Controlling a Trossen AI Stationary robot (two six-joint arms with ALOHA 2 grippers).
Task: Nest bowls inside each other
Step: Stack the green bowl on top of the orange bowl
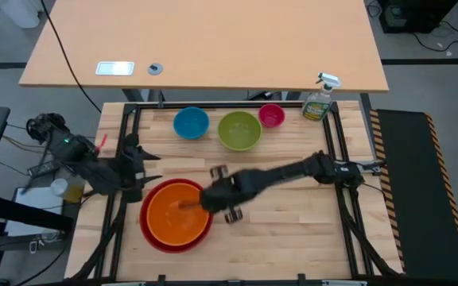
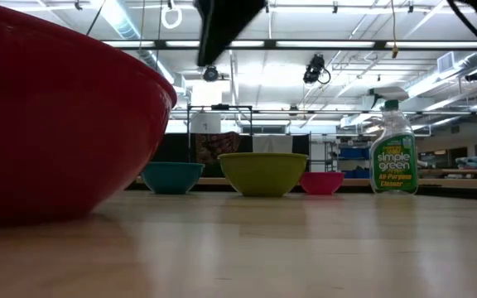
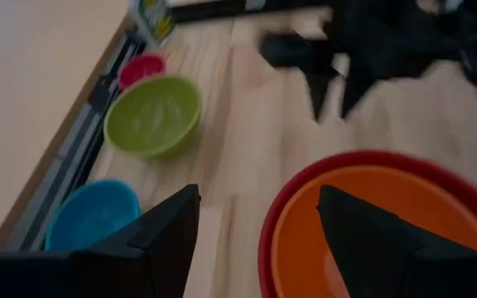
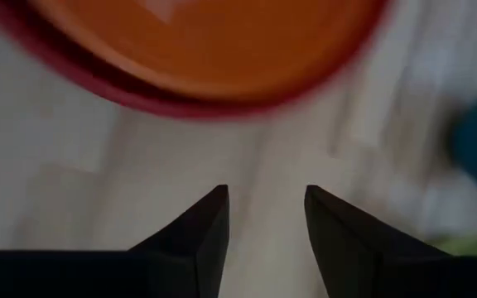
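Observation:
An orange bowl (image 1: 175, 216) sits nested in the large red bowl (image 1: 151, 235) at the table's near left. Along the far edge stand a blue bowl (image 1: 191, 123), a green bowl (image 1: 239, 130) and a small pink bowl (image 1: 271, 116), each on its base. My right gripper (image 4: 265, 192) hovers open above the stacked pair's right rim (image 1: 207, 199), with nothing between its fingers. My left gripper (image 3: 259, 194) is open at the table's left (image 1: 141, 163), raised and pointing toward the stack and the far bowls.
A spray bottle of green liquid (image 1: 319, 99) stands at the far right corner, next to the pink bowl. Black frame rails (image 1: 126, 127) run along the table's sides. Bare wood (image 1: 293, 222) lies right of the stack.

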